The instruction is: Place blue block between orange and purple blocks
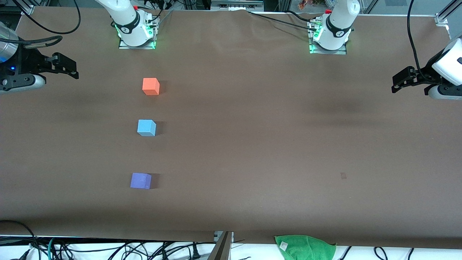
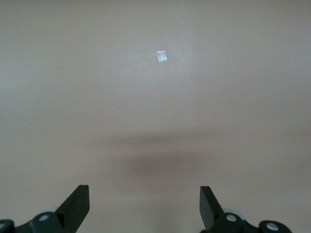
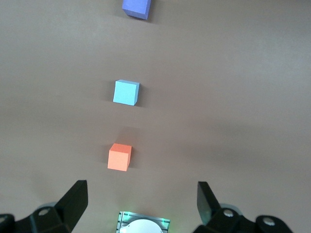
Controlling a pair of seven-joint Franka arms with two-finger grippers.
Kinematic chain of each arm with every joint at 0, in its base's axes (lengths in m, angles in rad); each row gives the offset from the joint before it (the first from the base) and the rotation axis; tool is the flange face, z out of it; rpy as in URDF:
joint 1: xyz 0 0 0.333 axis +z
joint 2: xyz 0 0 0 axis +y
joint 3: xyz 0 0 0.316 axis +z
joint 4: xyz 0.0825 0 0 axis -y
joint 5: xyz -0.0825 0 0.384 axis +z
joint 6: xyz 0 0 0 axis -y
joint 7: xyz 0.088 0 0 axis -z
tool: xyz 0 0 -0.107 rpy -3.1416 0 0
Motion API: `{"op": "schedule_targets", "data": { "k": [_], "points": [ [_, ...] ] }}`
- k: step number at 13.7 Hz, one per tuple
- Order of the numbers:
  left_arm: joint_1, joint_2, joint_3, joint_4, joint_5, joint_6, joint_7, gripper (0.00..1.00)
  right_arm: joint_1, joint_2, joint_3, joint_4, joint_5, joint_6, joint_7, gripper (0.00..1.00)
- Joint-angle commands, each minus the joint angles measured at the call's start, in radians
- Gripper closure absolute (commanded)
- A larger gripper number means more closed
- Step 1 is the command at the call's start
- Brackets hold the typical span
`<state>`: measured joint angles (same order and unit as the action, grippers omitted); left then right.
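The right tool hangs over the worktop at the right arm's end, up in the air and well apart from all three blocks. Its fingers stand wide apart with nothing between them and nothing touching them. In the right wrist view the three blocks lie in a row ahead of this tool's open fingers: the orange block closest to it, the blue block next, and the purple block farthest off.

The left tool hangs over the left arm's end of the worktop, also raised and waiting. Its fingers are spread wide, gripping nothing; ahead of them lies only bare worktop with a small pale mark.

In the front view the blue block rests on the worktop between the orange block and the purple block, touching neither. Orange lies farthest from the front camera, purple nearest. All three sit toward the right arm's end. A green cloth lies at the worktop's edge nearest the front camera.
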<state>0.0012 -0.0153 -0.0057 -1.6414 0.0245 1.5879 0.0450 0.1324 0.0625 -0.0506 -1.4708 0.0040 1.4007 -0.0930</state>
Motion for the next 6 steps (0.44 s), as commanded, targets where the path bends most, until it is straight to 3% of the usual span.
{"op": "schedule_targets", "data": {
  "k": [1, 6],
  "points": [
    [0.010, 0.009, -0.003, 0.028, -0.017, -0.022, 0.024, 0.00, -0.010, 0.005, 0.011, 0.004, -0.016, 0.000, -0.004, 0.01],
    [0.010, 0.009, -0.003, 0.028, -0.017, -0.022, 0.024, 0.00, -0.010, 0.014, 0.011, 0.015, -0.015, 0.000, -0.004, 0.01]
  ]
}}
